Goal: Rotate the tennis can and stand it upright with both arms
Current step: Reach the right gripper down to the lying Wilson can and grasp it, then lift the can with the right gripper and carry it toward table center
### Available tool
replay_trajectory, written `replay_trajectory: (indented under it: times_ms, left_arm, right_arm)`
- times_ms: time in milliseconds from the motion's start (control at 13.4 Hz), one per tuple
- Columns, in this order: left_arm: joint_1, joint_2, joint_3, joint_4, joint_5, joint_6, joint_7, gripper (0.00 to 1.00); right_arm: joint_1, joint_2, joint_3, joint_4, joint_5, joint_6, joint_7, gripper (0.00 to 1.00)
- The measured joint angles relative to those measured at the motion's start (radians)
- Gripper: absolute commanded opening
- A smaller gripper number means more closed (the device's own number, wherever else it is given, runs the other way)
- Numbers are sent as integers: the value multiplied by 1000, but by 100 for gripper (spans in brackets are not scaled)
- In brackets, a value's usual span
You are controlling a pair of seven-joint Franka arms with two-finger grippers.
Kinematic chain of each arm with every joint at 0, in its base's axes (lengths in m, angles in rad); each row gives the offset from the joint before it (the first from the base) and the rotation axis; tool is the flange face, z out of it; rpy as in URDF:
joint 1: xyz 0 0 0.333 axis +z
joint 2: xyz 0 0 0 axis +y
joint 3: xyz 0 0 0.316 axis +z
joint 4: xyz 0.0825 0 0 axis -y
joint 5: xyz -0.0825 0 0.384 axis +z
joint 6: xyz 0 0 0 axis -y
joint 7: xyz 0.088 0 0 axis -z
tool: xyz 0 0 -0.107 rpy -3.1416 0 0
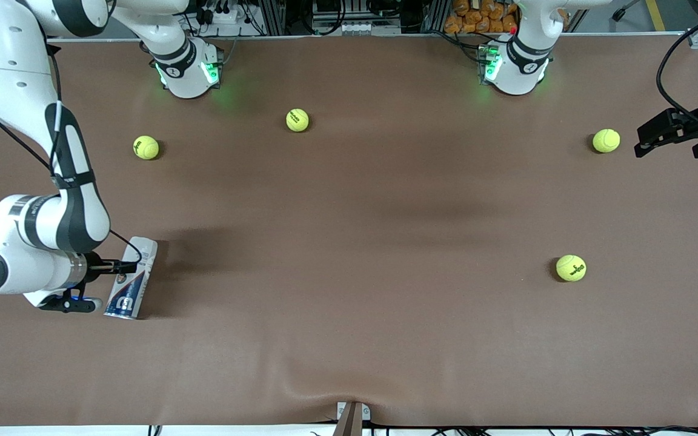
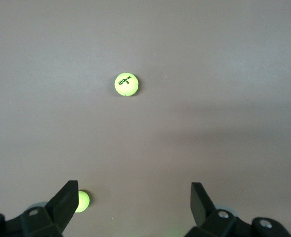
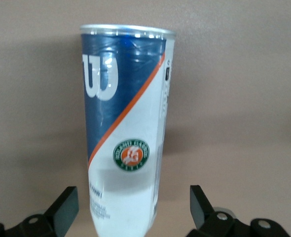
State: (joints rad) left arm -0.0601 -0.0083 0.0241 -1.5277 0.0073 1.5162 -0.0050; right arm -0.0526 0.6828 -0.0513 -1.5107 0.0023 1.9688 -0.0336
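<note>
Can lying flat, right gripper at its white end

The can (image 1: 132, 278) lies on the table (image 1: 349, 242) at lower left of the front view, blue end nearer the camera. The right gripper (image 1: 106, 284) is low beside it, fingers apart, can between them in the right wrist view. The left gripper (image 1: 670, 136) waits at upper right, fingers apart, near a ball (image 1: 606, 140).

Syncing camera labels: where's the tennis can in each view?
Front view: tennis can lies on the table at the right arm's end, beside the right tool.
Right wrist view: tennis can fills the centre, between the open fingers.
Left wrist view: not in it.
Shared landmark: brown table.
</note>
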Motion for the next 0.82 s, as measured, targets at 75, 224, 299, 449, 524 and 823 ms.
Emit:
replay_trajectory:
  times_ms: [75,224,299,449,524,823]
  left_arm:
    - [0,0,0,0,0,0,0,100]
    - [1,1,0,0,0,0,0,100]
    - [2,1,1,0,0,0,0,100]
    - [2,1,1,0,0,0,0,100]
    - [2,2,1,0,0,0,0,100]
    - [3,2,1,0,0,0,0,100]
  right_arm:
    - [0,9,1,-10,0,32,-1,100]
    - [1,20,4,-37,0,84,-2,100]
    - [1,27,6,-48,0,101,-2,100]
    - [1,54,7,-60,0,140,-20,100]
    - [1,73,6,-61,0,159,-33,100]
    - [1,82,6,-57,0,173,-42,100]
